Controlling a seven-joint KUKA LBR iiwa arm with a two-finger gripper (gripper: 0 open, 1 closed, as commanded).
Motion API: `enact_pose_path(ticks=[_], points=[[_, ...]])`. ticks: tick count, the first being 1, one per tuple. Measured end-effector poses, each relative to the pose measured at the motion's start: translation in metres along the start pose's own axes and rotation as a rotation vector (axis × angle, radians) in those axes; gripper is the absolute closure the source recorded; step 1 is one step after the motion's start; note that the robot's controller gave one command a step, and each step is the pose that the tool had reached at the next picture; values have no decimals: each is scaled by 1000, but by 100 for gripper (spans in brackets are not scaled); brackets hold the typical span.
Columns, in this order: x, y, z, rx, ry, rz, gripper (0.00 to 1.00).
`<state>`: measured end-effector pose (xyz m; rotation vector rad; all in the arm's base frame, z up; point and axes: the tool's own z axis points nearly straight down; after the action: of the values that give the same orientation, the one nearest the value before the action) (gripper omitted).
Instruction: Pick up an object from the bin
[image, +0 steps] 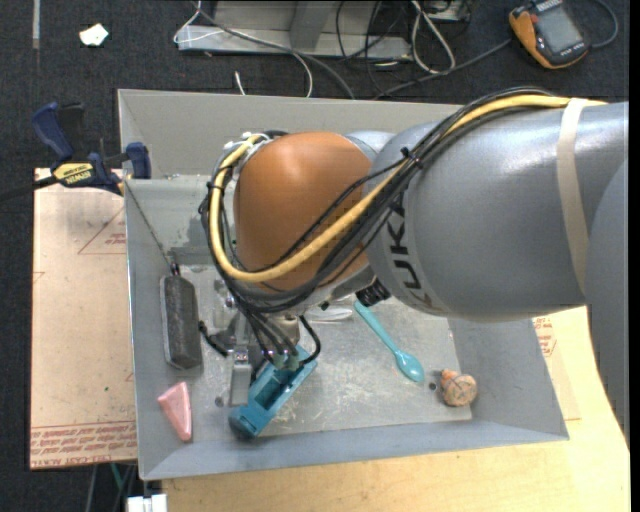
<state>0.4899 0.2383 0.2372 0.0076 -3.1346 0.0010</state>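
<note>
From where I stand, the big grey arm (500, 220) reaches in from the right and hangs low over the left half of the grey metal bin (360, 405). Its rounded orange wrist cover (295, 200) and looped cables hide most of what sits beneath. The jaws point down below that cover, and I cannot tell whether they are released or clenched.

Directly under them, near the front wall, lies a chunky teal plastic piece (262, 402). Its long axis runs diagonally, the near end toward the front-left corner and the far end tucked under the cables. I'd guess this is the thing to take, and that a grip across its narrow width would suit.

To its left are a pink wedge (177, 410) and a dark grey bar (182, 320). A pale blue plastic spoon (390, 345) and a tan lump (458, 387) lie well apart to the right.
</note>
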Motion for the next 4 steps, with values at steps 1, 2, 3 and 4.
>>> enact_pose_path(ticks=[1, 2, 3, 4], points=[[-2, -1, -4, -1, -7, 4, 0], [1, -34, 54, -3, -8, 109, 0], [-15, -52, 120, -7, -16, -19, 0], [-22, -102, 153, -11, -2, 146, 0]])
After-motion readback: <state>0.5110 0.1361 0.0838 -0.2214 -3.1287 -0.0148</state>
